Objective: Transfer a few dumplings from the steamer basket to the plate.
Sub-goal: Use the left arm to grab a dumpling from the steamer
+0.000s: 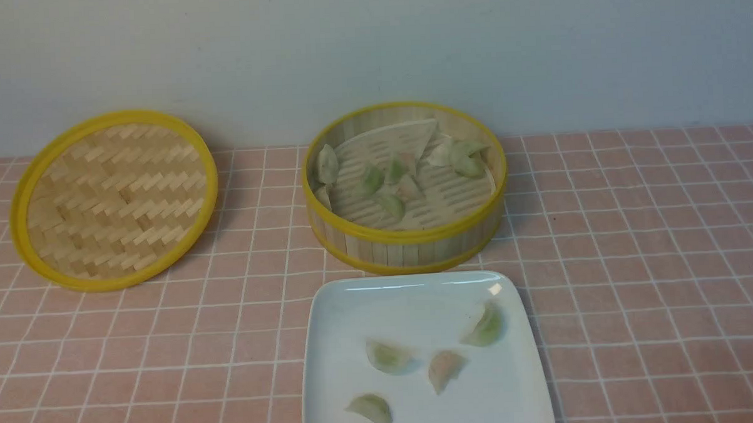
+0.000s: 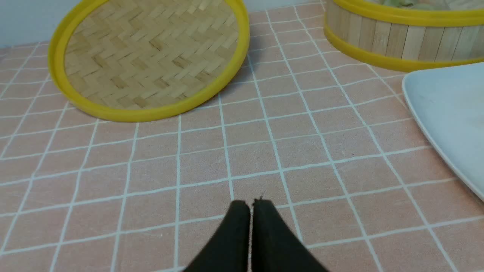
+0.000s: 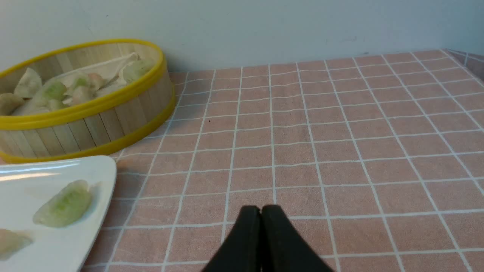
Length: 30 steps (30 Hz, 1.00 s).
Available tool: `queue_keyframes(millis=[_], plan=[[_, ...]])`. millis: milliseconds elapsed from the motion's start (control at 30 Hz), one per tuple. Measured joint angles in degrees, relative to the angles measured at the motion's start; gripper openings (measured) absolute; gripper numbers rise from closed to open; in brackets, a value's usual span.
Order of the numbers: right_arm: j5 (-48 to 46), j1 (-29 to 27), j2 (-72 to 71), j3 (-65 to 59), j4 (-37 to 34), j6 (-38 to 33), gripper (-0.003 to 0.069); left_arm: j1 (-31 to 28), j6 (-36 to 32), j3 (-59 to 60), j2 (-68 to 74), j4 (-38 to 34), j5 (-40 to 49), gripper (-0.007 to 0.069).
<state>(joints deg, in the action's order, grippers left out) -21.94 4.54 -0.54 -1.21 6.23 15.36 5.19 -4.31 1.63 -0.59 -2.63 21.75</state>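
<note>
A pale grey-blue wall [image 1: 370, 42] rises behind the desk [image 1: 653, 239], which wears a pink cloth gridded in white.

free: tablecloth [image 1: 655, 289] right of plate [image 1: 355, 312] | obstacles: lid [image 1: 113, 199] left, steamer basket [image 1: 409, 245] behind

Front view: looking forward and down over the table [image 1: 665, 239].
Wrist views: sitting low, facing the wall [image 3: 264, 26].
Shared: all three are showing steamer basket [image 1: 409, 248] and plate [image 1: 331, 338].

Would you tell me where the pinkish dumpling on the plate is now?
In the front view, the pinkish dumpling lies near the middle of the plate, just right of a green dumpling, in front of the steamer basket.
</note>
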Motion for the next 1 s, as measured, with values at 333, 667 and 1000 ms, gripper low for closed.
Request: queue_keyframes(millis=[333,667,1000], plan=[[0.00,0.00,0.00,0.00,0.00,0.00,-0.0015,0.00,0.00,0.00,0.00,0.00,0.00,-0.0006],[0.00,0.00,0.00,0.00,0.00,0.00,-0.0015,0.00,0.00,0.00,0.00,1.46,0.00,-0.0006],[0.00,0.00,0.00,0.00,0.00,0.00,-0.0015,0.00,1.34,0.11,0.00,0.17,-4.72,-0.0006]])
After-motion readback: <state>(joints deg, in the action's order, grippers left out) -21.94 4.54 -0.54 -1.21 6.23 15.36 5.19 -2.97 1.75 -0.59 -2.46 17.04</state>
